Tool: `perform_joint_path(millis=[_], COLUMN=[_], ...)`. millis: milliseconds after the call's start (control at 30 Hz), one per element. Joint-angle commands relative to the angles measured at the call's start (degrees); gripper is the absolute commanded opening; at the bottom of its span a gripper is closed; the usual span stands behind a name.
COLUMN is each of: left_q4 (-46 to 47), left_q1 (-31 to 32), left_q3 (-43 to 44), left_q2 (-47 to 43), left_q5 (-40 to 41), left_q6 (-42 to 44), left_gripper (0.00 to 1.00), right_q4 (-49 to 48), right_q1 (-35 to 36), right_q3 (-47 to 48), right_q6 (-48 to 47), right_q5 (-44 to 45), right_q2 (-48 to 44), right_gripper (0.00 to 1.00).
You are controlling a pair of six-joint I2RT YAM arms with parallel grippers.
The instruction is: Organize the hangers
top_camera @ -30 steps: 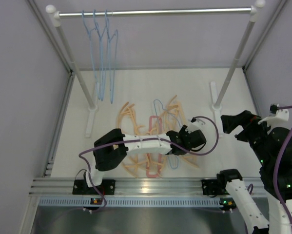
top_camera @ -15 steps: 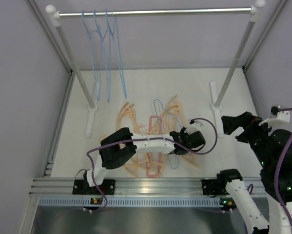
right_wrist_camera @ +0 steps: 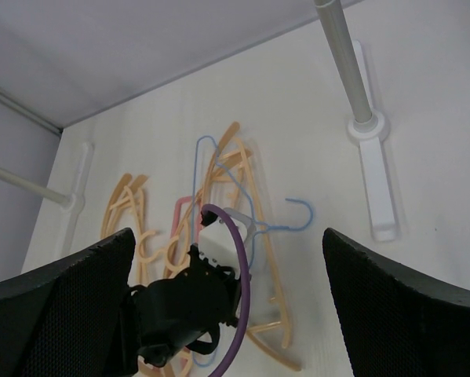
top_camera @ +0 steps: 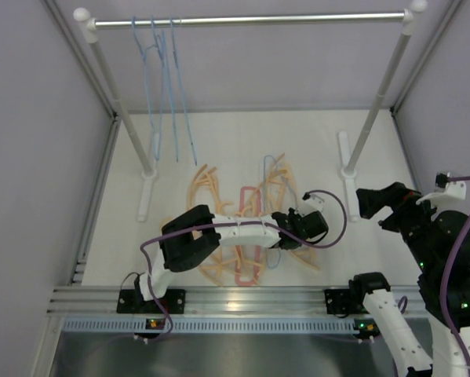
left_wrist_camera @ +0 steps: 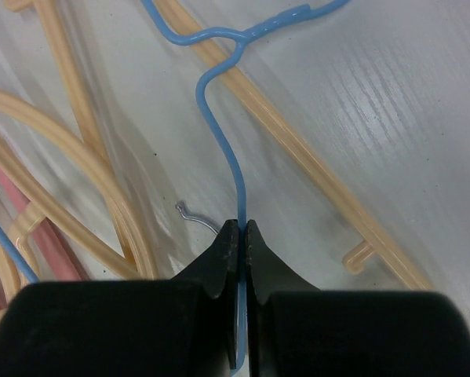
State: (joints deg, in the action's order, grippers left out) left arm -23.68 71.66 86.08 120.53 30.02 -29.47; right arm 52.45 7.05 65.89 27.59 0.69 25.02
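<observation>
White table point(top_camera: 321, 133) made up the floor of a grey-walled booth, with a silver rail point(top_camera: 297, 16) spanning the far side on two posts. At the middle of the table, the left claw point(left_wrist_camera: 240, 232) was pinched tight on a shoulder of a blue wire hanger point(left_wrist_camera: 219, 149), off to the side of its neck and hook. That hanger lay in the loose pile, across the peach hangers point(left_wrist_camera: 297, 161) and beside the pink hanger point(top_camera: 248, 279). The right claw point(right_wrist_camera: 231, 298) stood wide apart with nothing in it, raised at the right and well apart from the pile.

The step in hand looked like drawing this blue hanger out of the tangle so it could join its kind on the rail. A slow, straight lift would suit best, with an eye on whether any peach arm was threaded through the wire frame and came up with it. So thin a wire could swivel in the pinch, so the hook would need checking before it was offered to the rail. The idle right claw could press the pile down if it dragged.

No bin, box or tray showed. The rail was the only holder, and it carried about three hung blue hangers point(top_camera: 160, 78) close together near its far left end.
</observation>
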Motion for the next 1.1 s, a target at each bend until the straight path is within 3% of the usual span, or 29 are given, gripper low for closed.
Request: perform_joint_path(millis=[0, 567, 700, 1067], left_q4=[1.4, 1.6, 5.5, 16.6], left_q1=[0.0, 0.1, 0.1, -1.1], left_q3=[-1.6, -5.4, -5.9, -0.8], left_q2=[-1.9, -28.5, -36.7, -46.0], left_q5=[-0.3, -7.1, -8.0, -9.7], left_q6=[-1.0, -9.4, -12.5, -13.6], left_gripper=[0.0, 0.0, 0.0, 0.0], right_q4=[0.6, 0.7, 0.7, 0.6], right_q1=[-0.5, -0.5, -0.5, -0.5], right_q3=[-0.2, 0.7, 1.2, 1.6], right_q6=[-0.5, -1.5, -1.8, -2.9], right_q5=[0.9, 1.3, 1.1, 0.6], right_q2=[-0.7, -1.5, -1.5, -0.5], right_gripper=[0.99, 0.99, 0.99, 0.99])
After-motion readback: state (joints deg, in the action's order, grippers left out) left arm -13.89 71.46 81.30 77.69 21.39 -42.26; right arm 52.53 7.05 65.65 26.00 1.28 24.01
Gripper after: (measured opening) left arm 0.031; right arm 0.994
